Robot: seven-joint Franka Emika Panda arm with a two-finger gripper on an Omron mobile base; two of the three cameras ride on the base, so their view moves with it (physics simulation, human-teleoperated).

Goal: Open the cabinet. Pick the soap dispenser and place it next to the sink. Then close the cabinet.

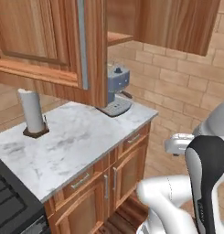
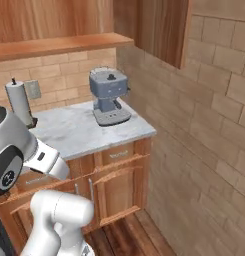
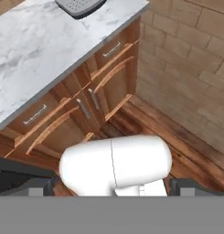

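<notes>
Our white arm (image 1: 205, 178) rises at the near edge of both base views, folded low in front of the lower drawer-and-door cabinets (image 1: 109, 178). In the hand view the gripper (image 3: 117, 186) points down at those cabinet fronts and the wooden floor (image 3: 177, 137), and its two dark fingertips (image 3: 40, 185) stand spread wide apart with nothing between them. Above the marble tabletop (image 1: 77, 137) hangs the cabinet (image 1: 40, 41). Both of its doors are swung out, and we see a strip of its wooden shelf floor (image 2: 59, 46) between them. On the tabletop below, a grey-blue coffee machine (image 2: 109, 95) stands near the far corner by the brick wall (image 2: 209, 125). A white paper towel roll (image 1: 31, 112) stands upright on its brown base, well apart from the machine. A dark stove (image 1: 8, 201) adjoins the tabletop's near end.
</notes>
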